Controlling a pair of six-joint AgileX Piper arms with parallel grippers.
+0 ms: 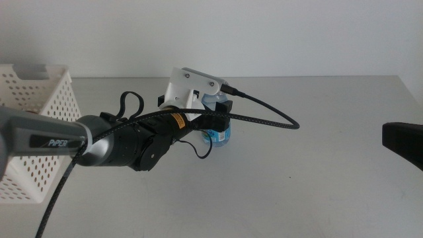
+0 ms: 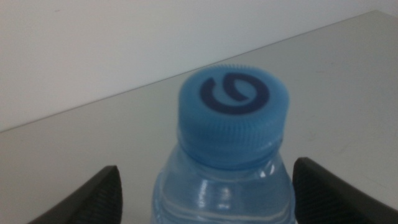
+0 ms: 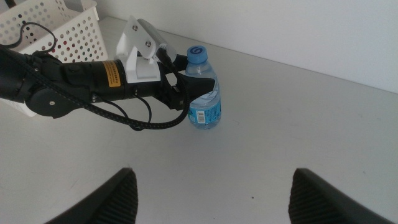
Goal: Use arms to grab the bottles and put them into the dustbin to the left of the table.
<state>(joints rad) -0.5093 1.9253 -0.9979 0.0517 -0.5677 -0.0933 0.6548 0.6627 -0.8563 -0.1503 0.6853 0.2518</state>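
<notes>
A small clear water bottle (image 1: 219, 134) with a blue cap (image 2: 233, 118) stands upright near the middle of the table (image 1: 304, 192). My left arm reaches in from the left, and its gripper (image 1: 213, 121) straddles the bottle just below the cap. Both jaws flank the bottle's shoulder, with a gap showing on one side, so the left gripper (image 2: 205, 183) is open. The right wrist view shows the same bottle (image 3: 203, 102) with those jaws around it. My right gripper (image 1: 403, 142) waits at the right edge, open and empty (image 3: 211, 186). The white dustbin (image 1: 33, 132) stands at the left.
The perforated dustbin (image 3: 56, 25) sits at the table's left side behind the left arm. A black cable (image 1: 264, 116) loops from the left wrist camera mount out over the table to the right of the bottle. A plain wall runs behind the table's far edge.
</notes>
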